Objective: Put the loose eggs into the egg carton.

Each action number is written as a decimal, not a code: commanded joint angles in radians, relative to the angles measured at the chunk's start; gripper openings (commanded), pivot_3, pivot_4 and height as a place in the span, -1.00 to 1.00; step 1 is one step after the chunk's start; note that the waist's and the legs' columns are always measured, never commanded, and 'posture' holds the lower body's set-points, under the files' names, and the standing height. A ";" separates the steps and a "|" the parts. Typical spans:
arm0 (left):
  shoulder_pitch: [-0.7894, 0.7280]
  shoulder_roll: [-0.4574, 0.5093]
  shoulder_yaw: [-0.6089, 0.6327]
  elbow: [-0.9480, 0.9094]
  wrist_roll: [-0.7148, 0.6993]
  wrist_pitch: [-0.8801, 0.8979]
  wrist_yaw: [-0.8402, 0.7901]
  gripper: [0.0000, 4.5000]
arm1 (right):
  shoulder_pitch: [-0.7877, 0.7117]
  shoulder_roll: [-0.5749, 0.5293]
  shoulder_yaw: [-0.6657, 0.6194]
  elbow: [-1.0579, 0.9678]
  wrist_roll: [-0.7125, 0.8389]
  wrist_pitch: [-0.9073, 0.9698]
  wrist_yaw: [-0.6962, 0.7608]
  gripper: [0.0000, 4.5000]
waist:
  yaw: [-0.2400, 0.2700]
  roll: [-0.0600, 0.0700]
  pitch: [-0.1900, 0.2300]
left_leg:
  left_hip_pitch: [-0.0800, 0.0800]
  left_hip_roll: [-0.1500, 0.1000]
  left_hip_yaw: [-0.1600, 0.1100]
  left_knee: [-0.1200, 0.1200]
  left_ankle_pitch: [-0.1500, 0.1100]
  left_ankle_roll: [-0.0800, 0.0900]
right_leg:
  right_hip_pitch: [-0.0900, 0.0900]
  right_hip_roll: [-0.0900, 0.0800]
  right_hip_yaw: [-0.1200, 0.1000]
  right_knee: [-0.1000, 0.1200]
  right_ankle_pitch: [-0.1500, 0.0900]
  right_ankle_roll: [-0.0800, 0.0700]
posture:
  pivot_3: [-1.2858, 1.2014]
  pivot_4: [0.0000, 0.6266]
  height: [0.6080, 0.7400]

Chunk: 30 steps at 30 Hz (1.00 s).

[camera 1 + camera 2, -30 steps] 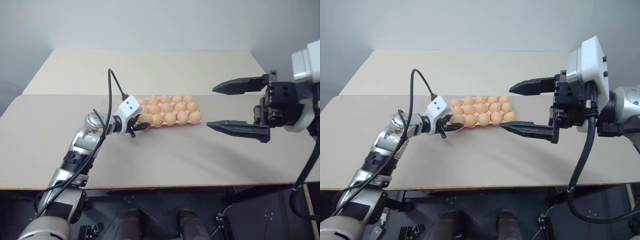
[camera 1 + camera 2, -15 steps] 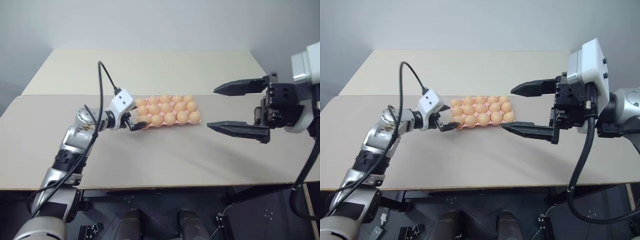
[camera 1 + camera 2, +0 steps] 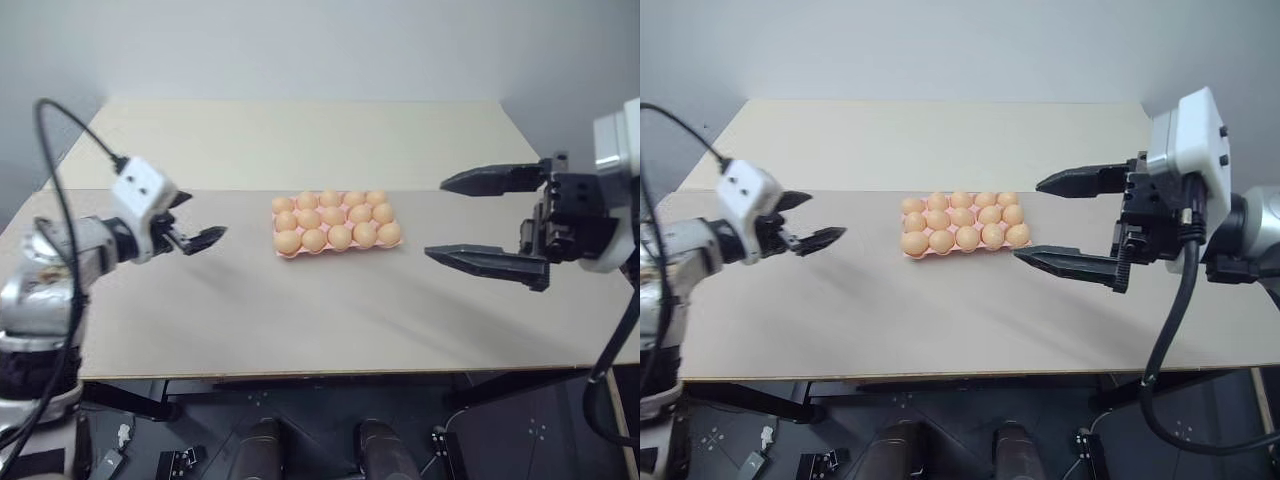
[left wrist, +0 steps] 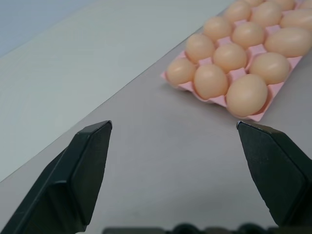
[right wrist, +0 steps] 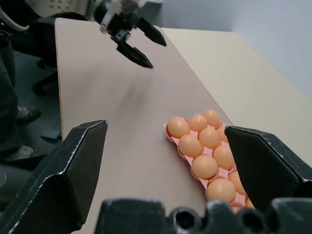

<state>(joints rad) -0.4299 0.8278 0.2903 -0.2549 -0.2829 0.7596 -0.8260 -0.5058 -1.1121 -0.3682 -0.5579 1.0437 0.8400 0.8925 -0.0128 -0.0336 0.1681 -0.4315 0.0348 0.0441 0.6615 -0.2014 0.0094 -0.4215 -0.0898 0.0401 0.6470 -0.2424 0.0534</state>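
Both grippers, left gripper (image 3: 197, 238) and right gripper (image 3: 480, 220), hung released and empty; we judged the egg carton (image 3: 337, 245) full, so we would simply keep clear.

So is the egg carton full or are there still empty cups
Full, as far as the views show. The egg carton holds eggs in three rows of five, every visible cup filled, and none lie loose on the table.

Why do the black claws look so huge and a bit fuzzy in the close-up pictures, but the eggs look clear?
In the left wrist view the left tool sits right at the lens, so its fingers loom large and soft-edged, while the eggs behind stay crisp. The right wrist view shows the same with the right tool.
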 commanded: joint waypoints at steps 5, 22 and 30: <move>0.164 -0.045 0.268 -0.177 -0.065 0.026 0.131 0.97 | 0.122 0.088 -0.095 -0.060 -0.032 -0.038 -0.152 1.00 | 0.001 -0.001 -0.001 | 0.001 0.000 0.000 0.000 0.000 0.000 | 0.001 0.000 0.000 0.000 0.000 0.000 | 0.03 -0.52 1.00; 0.474 -0.633 0.196 -0.417 0.112 -0.403 0.640 0.97 | 0.600 0.847 0.173 0.068 -0.787 -0.786 -0.623 1.00 | -0.001 -0.012 -0.013 | 0.012 0.000 0.002 0.000 0.000 -0.002 | 0.012 0.000 0.002 -0.001 0.002 0.000 | 0.03 -0.52 1.00; 0.600 -0.744 0.026 -0.421 0.280 -0.588 0.765 0.97 | 0.628 0.842 0.162 0.116 -0.784 -0.794 -0.607 1.00 | -0.002 -0.011 -0.015 | 0.018 0.001 0.003 0.000 0.000 -0.002 | 0.019 0.000 0.002 -0.004 -0.002 -0.008 | 0.03 -0.52 1.00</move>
<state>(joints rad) 0.1541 0.0960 0.3350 -0.6366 -0.0340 0.2085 -0.0902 0.1219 -0.2623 -0.1858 -0.3915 0.2472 0.0563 0.2831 -0.0147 -0.0444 0.1530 -0.4133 0.0363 0.0470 0.6605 -0.2013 0.0080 -0.4031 -0.0894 0.0422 0.6427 -0.2442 0.0461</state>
